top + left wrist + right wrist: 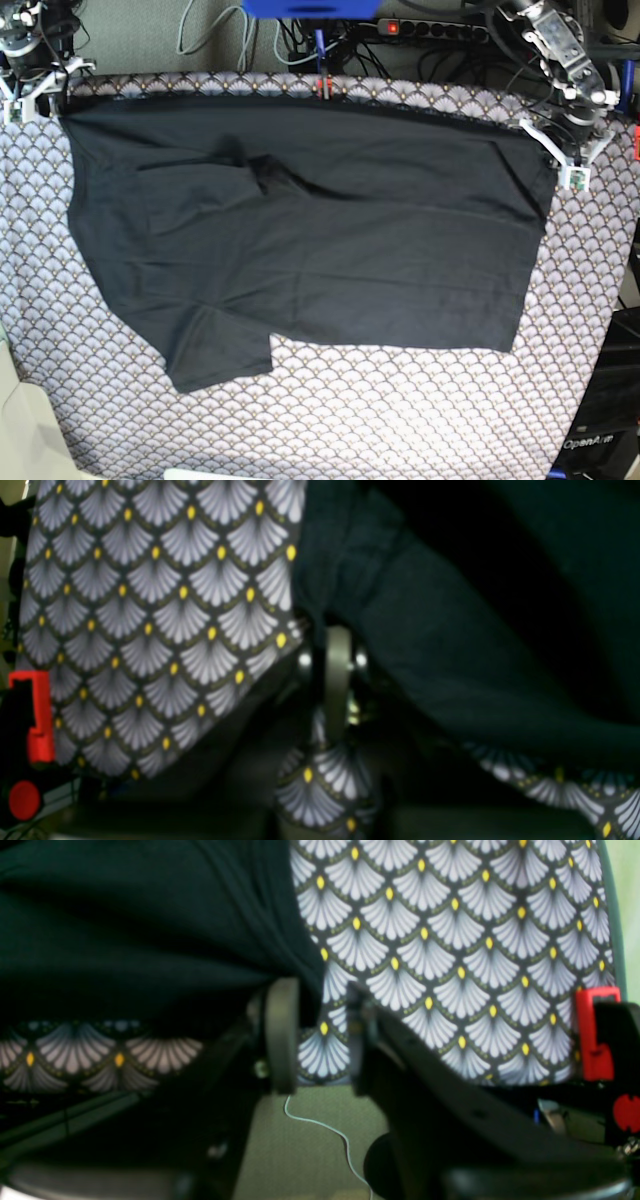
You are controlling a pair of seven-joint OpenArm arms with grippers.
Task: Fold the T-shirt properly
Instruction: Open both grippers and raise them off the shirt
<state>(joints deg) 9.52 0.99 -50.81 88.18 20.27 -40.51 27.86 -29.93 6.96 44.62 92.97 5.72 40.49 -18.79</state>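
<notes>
Your T-shirt (320, 240) lies spread across the middle of the base view on the fan-patterned tablecloth (400, 410), one sleeve jutting toward the lower left. The right gripper (315, 1035) stands parted at the upper-left corner, tablecloth showing between its pads, cloth just beside it. Whether the left gripper (332, 660) at the upper right pinches the hem, you cannot tell. If one corner drops early, the far edge may skew. Faint "OpenArm" lettering (596, 441) sits lower right.
</notes>
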